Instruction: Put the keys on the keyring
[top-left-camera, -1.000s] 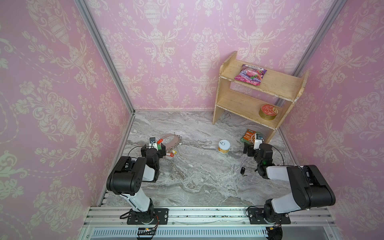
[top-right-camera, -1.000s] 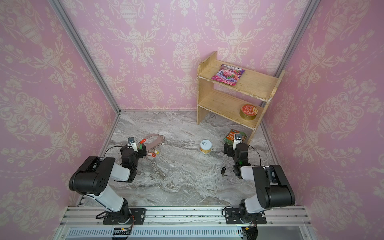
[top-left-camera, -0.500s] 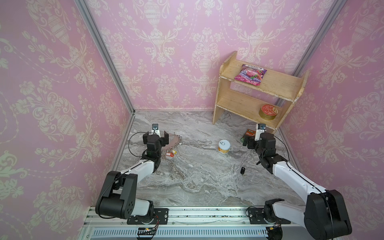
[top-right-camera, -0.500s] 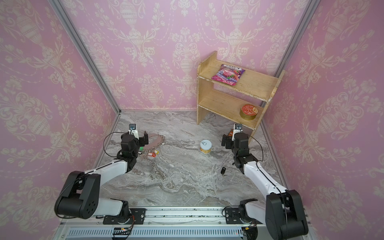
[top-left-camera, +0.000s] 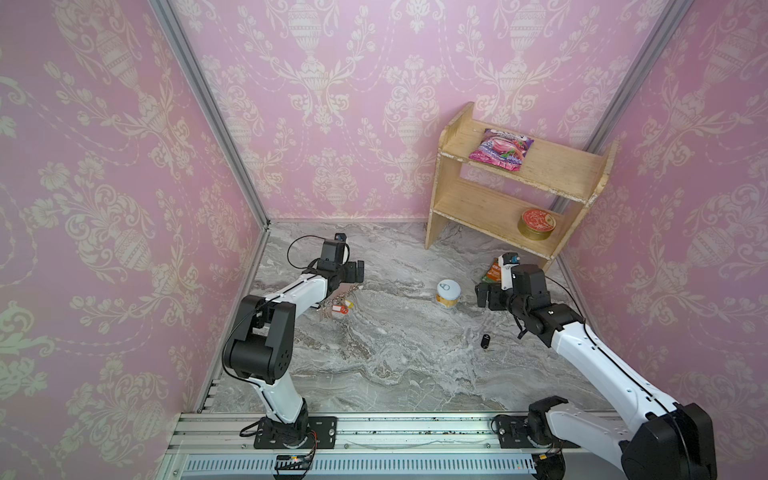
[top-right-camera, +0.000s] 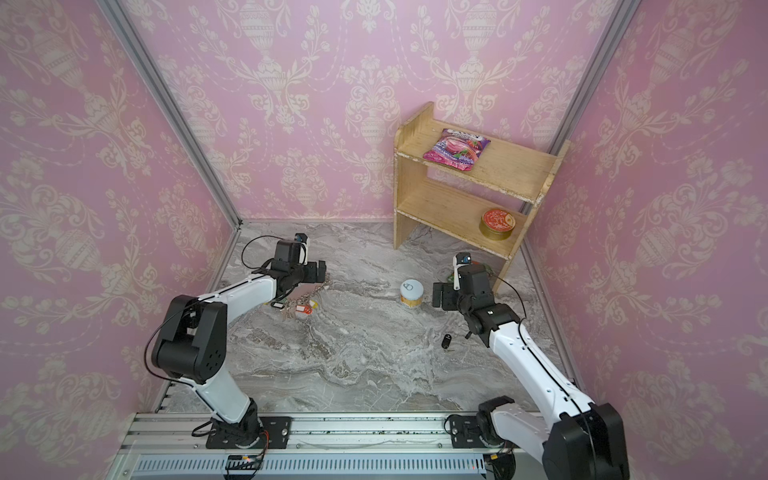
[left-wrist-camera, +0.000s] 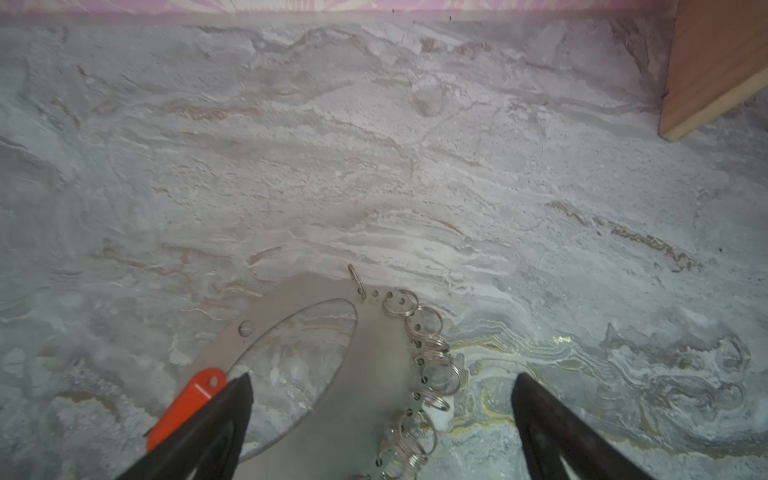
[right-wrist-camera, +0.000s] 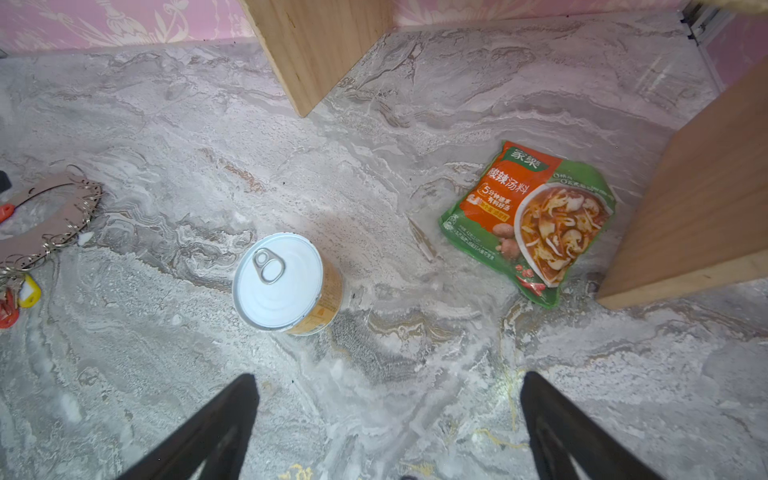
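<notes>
Keyring (left-wrist-camera: 374, 353) lies below the left gripper (left-wrist-camera: 382, 378), jaws apart. Black key (top-left-camera: 484, 341) rests at five o'clock from the can (top-left-camera: 448, 291); right gripper (right-wrist-camera: 388, 377) also gapes, empty.

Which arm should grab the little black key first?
Right. The black key lies close by the open right end effector; the left end effector is far off, over the keyring.

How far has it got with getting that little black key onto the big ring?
Nothing looks done yet: the black key lies alone on the marble surface, well apart from the keyring. In hand: nothing is held; the left gripper is open above the keyring, the right gripper open and empty near the can. Left: picking up the key, bringing it over and hooking it on.
</notes>
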